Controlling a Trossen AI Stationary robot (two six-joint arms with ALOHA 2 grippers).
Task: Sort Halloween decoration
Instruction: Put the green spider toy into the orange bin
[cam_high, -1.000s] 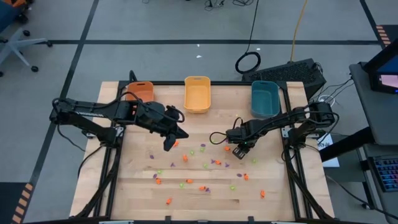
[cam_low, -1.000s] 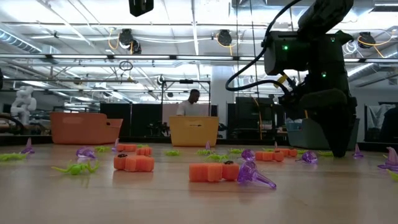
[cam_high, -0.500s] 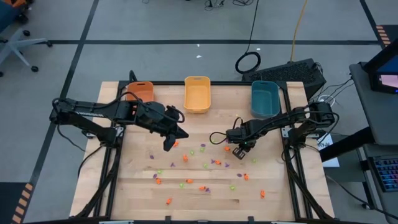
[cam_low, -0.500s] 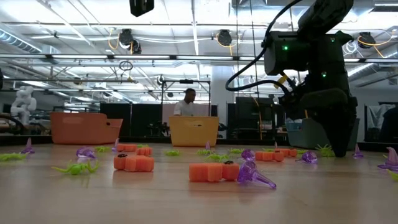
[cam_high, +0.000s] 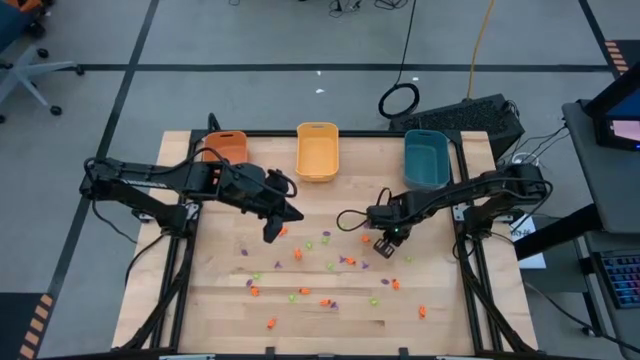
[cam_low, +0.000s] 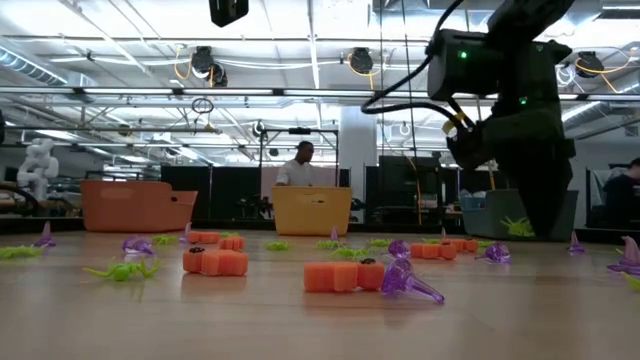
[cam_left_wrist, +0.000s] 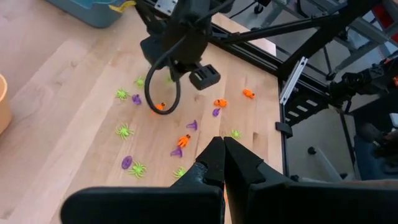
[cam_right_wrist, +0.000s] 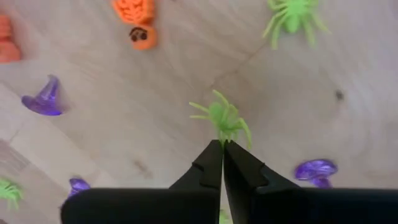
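Small orange, light green and purple Halloween decorations (cam_high: 330, 265) lie scattered over the wooden table. My right gripper (cam_high: 386, 246) points down over the table's right half and is shut on a light green spider (cam_right_wrist: 224, 118), which also shows in the low view (cam_low: 517, 227). My left gripper (cam_high: 270, 233) hangs shut above the table's left half, and nothing shows between its fingers (cam_left_wrist: 222, 152). An orange bin (cam_high: 226, 147), a yellow bin (cam_high: 317, 150) and a teal bin (cam_high: 426, 158) stand along the far edge. My right gripper pinches the green spider by the edge of its body (cam_right_wrist: 225, 135), between the free ends of its two fingers. The fingers come from above, pointing steeply down. The spider sticks out beside the fingertips, lifted just clear of the table.
Purple hats (cam_right_wrist: 43, 98), a purple trinket (cam_right_wrist: 316, 169), an orange skeleton piece (cam_right_wrist: 138, 18) and another green spider (cam_right_wrist: 292, 17) lie close around my right gripper. A black cable loop (cam_high: 350, 220) hangs by the right arm. A person stands in the room behind the table (cam_low: 303, 165).
My right gripper has taken hold of the green spider and risen a little. The spider, which lay on the table, now hangs just above it beside the fingertips.
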